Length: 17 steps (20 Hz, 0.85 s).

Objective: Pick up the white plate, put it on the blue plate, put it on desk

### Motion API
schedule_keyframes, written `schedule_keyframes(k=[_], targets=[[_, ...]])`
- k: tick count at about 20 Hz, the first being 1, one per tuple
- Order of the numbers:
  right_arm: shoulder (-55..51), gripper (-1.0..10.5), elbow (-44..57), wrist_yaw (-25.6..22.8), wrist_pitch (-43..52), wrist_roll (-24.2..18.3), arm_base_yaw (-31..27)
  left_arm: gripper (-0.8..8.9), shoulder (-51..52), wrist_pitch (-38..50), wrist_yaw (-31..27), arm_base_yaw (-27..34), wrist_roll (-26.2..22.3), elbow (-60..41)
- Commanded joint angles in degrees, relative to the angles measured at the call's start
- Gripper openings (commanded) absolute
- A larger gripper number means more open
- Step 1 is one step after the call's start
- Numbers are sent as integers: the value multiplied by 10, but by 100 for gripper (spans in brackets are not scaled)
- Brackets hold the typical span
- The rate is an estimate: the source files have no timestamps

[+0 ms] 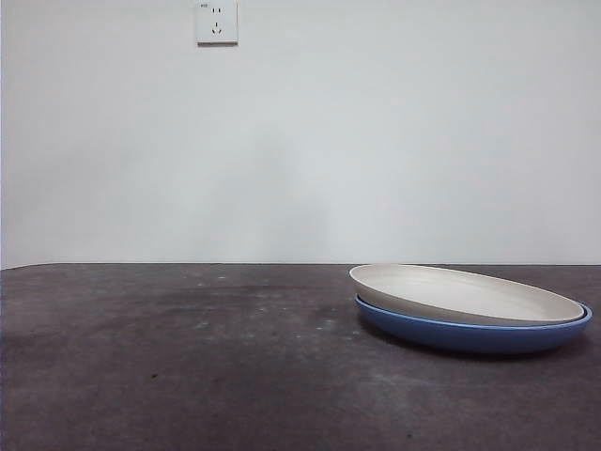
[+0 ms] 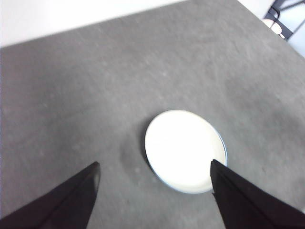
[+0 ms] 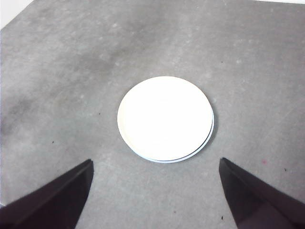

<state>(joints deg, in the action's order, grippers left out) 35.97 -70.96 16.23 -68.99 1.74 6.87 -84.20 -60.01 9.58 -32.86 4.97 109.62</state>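
The white plate [image 1: 467, 293] lies on top of the blue plate [image 1: 474, 331], and the stacked pair rests on the dark grey surface [image 1: 188, 366]. In the front view the stack sits at about four o'clock from the picture's middle, close to the right edge. The white plate is tilted a little: its left rim stands clear above the blue one, while toward the right it drops until the blue rim shows as a thin line just beyond it. It is also shifted slightly off centre, so that a narrow blue crescent shows along one side of the white disc in both wrist views.

No arm shows in the front view. The left gripper [image 2: 155, 171] hangs high over the surface with its fingers [image 2: 71, 200] spread wide apart, holding nothing and touching nothing; the white plate [image 2: 183, 150] appears far below, between the two dark tips, with a sliver of the blue plate [image 2: 224, 148] at its edge. The right gripper [image 3: 156, 169] is likewise raised well above the stack, its fingers [image 3: 62, 198] wide open and empty, with the white plate [image 3: 164, 118] and the thin blue plate [image 3: 209, 136] rim below them.

On the pale wall behind the surface a white wall socket [image 1: 217, 22] sits at about eleven o'clock in the front view.
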Motion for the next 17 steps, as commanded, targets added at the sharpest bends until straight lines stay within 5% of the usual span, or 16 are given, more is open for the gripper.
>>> schedule_keyframes(k=[1,10,17], targets=[[2,423,2,-2,3,2,2,374,44,31,14,-4,-12,-82],[2,423,13,-1,-2,2,2,371,223,132,113,-4,-11,-409],[3,423,16,2,-4,9,2,371,250,149,154,-6,-11,-483]])
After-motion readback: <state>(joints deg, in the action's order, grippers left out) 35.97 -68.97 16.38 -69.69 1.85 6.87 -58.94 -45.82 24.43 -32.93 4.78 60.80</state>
